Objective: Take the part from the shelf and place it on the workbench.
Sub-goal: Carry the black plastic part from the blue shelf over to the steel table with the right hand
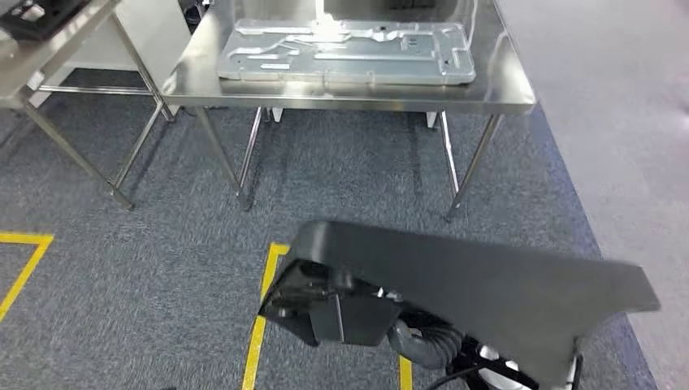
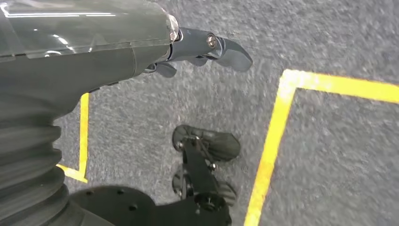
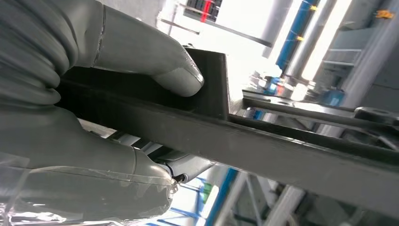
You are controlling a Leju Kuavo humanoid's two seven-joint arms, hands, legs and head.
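Black plastic part (image 1: 487,292), a long flat panel with a raised edge, is being carried low in front of the robot, above the grey carpet (image 1: 162,244) and its yellow floor lines (image 1: 258,325). The right hand (image 3: 94,117) is clamping it, thumb pressing into its channel. The left hand (image 2: 202,52) is hanging over the floor, fingers loosely apart, holding nothing. Ahead, a steel workbench (image 1: 349,93) is bearing a stamped metal plate (image 1: 349,50).
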